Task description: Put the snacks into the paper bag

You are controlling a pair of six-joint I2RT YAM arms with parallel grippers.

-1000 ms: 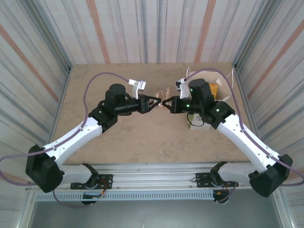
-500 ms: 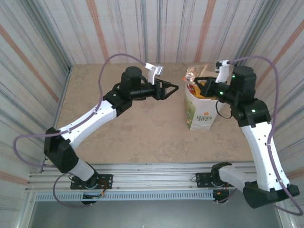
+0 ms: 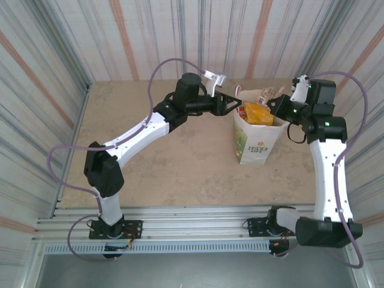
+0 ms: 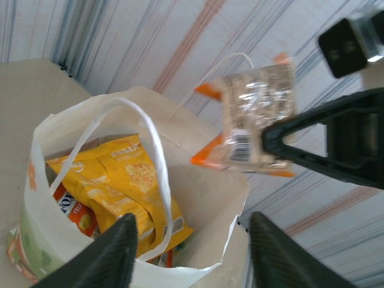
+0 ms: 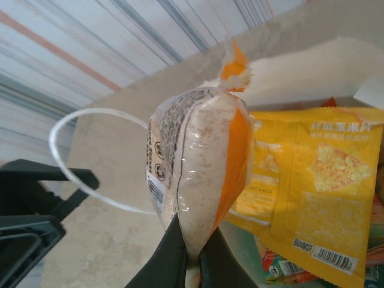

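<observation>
**Orange-edged packet pinched at its bottom end, bag seen behind**

A clear packet [image 5: 198, 162] with orange edges, stuffed with pale grainy bits, is pinched at its lower end by the right gripper [image 5: 191, 255] between dark fingers [image 5: 163, 261]. It's held upright, with the barcode side turned left. Behind it, the paper bag [image 5: 300, 72] is seen by its white rim. A big yellow snack packet [image 5: 306, 180] is lying inside, and a red-green packet [image 5: 288, 270] is tucked under that. A white cord handle [image 5: 65, 174] is looped out left over the beige surface [image 5: 120, 252]. The left gripper [image 5: 77, 201] is glimpsed at the left edge, black prongs spread apart. A striped corrugated wall [image 5: 90, 48] is seen up top.
</observation>
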